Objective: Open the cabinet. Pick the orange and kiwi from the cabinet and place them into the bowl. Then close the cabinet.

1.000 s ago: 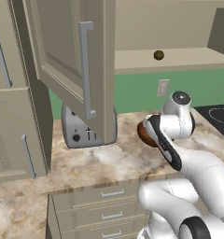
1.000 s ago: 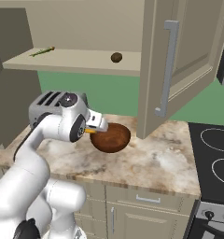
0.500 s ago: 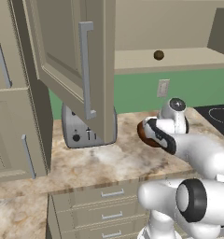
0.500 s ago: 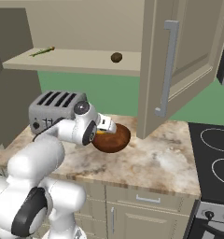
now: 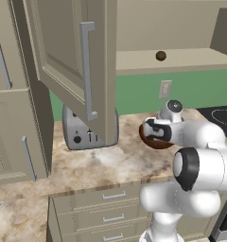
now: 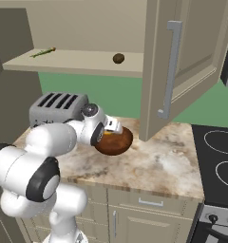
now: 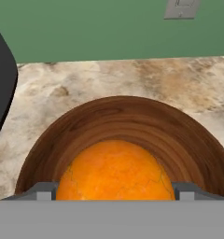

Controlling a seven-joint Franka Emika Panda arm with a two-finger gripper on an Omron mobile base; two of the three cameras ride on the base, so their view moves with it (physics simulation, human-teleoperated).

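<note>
Orange (image 7: pixel 115 170): held over the bowl (image 7: pixel 188 140), right in front of the hand camera, not yet set down in it.
Fingers: closed on the orange, one tip on each side of it; from the hand view I judge the fruit still held.
Gripper (image 6: pixel 112 129): sits at the bowl's rim (image 6: pixel 128 142) in the right base view, the wrist reaching in from the toaster side.
Bowl position: on the marbled surface (image 5: pixel 87 165), just beside the toaster (image 5: pixel 77 134) and below the open cabinet door (image 5: pixel 63 52).
Toaster: silver, standing on the surface against the green wall (image 6: pixel 111 92), partly hidden by the door in the left base view.
Cabinet (image 6: pixel 187 52): both doors stand swung out, long bar handle (image 6: pixel 170 71) toward the cameras.
Kiwi (image 6: pixel 118 58): on the cabinet shelf (image 6: pixel 73 61), well apart from the bowl, above and behind it.
Shelf extra: a thin green stalk-like item (image 6: pixel 43 52) lies at the far end; too small to name.
Done, by my reading: cabinet opened, orange brought to the bowl.
Left: set the orange down in the bowl, fetch the kiwi, place it in the bowl, then shut both doors.
</note>
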